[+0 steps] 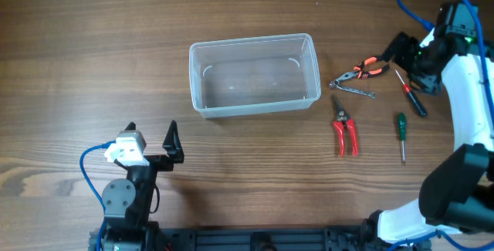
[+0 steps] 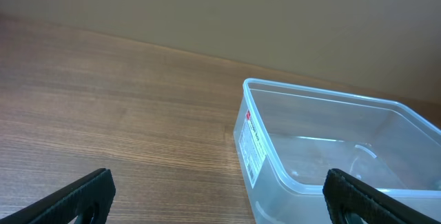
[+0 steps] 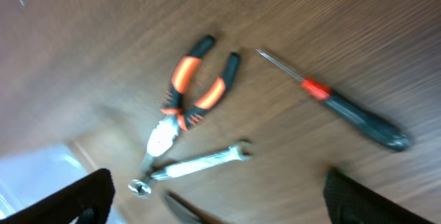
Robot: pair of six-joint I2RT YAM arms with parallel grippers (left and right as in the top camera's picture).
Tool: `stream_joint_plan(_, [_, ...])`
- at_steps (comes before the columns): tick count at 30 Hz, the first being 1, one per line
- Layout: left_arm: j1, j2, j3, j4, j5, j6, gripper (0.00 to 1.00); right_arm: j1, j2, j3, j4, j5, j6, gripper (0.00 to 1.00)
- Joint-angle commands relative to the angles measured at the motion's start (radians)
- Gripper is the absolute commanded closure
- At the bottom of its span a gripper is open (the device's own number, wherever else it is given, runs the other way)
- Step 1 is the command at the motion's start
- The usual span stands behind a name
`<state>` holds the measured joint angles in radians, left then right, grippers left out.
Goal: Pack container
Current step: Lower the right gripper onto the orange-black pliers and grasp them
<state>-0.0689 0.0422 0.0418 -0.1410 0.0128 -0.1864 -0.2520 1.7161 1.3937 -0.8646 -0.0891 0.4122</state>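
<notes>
We are seeing container (image 1: 255,109) sitting empty at tabletop (image 1: 93,42) centre, tools lying at its 3 o'clock. Right pincer (image 3: 219,195) spreading wide, hanging over pliers (image 3: 189,93); left pincer (image 1: 152,135) also spread, idling at 7 o'clock. We are judging risk: wrench (image 3: 196,163) crowding plier nose, so grab possibly dragging both or slipping off handles

Container (image 1: 252,43) open above; wrench (image 1: 355,90) touches pliers (image 1: 363,69) tip.

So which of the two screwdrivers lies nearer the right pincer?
The black-handled screwdriver with the red collar, close to the right pincer; the green-handled screwdriver lies farther off.
</notes>
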Motion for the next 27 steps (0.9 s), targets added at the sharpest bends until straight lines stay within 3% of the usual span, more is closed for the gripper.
stream_joint_plan(1, [0.006, -0.002, -0.004, -0.001, -0.003, -0.012, 0.00, 0.047, 0.074, -0.002, 0.028, -0.043, 0.319, 0.13])
stream_joint_plan(9, [0.006, -0.002, -0.005, -0.001, -0.003, -0.012, 0.00, 0.097, 0.211, -0.002, 0.047, -0.048, 0.690, 0.22])
stream_joint_plan(15, [0.006, -0.002, -0.004, -0.001, -0.003, -0.012, 0.00, 0.093, 0.268, -0.002, 0.056, 0.014, 0.717, 0.40])
stream_joint_plan(27, [0.006, -0.002, -0.005, -0.001, -0.003, -0.012, 0.00, 0.050, 0.328, -0.002, 0.048, 0.029, 0.739, 0.46])
